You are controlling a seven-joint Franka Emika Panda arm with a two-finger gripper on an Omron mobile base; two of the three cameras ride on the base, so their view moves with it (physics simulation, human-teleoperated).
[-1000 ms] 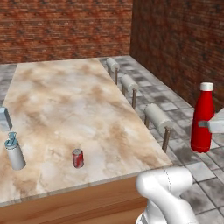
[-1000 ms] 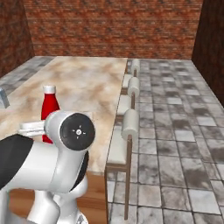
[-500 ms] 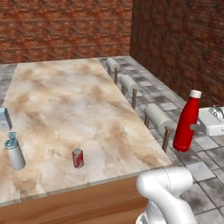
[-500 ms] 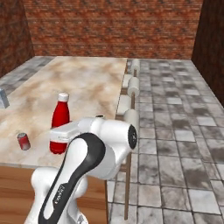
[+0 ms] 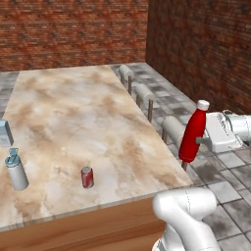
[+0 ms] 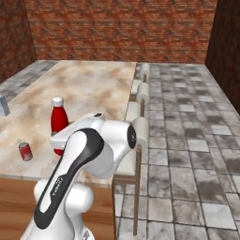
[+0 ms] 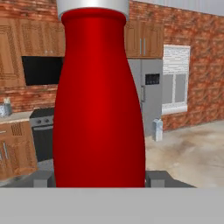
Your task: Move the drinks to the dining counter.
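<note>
- A small grey-blue box [image 5: 5, 133] stands at the far left edge of the dining counter [image 5: 73, 117].
- The grey bottle [image 5: 16, 171] with its blue cap stands upright on the slab near that left edge, a little nearer the camera than the box.
- The red can [image 5: 87, 177] stands upright on the stone to the right of the grey bottle, well apart from it and close to the near edge; from the right base camera it sits left of the arm [image 6: 25, 151].
- Grey stools [image 5: 145, 92] line the right-hand edge of the counter, over a grey tiled floor [image 6: 187, 140].
- The red bottle [image 5: 192, 133], white cap up and leaning slightly, is at the counter's right edge by the nearest stool, with its base clear of the stone in the left base camera.
- The gripper [image 5: 202, 140] pinches the red bottle from the right side at mid-body; up close, a fingertip [image 7: 43, 178] shows at each side of the bottle's lower body [image 7: 99, 105].
</note>
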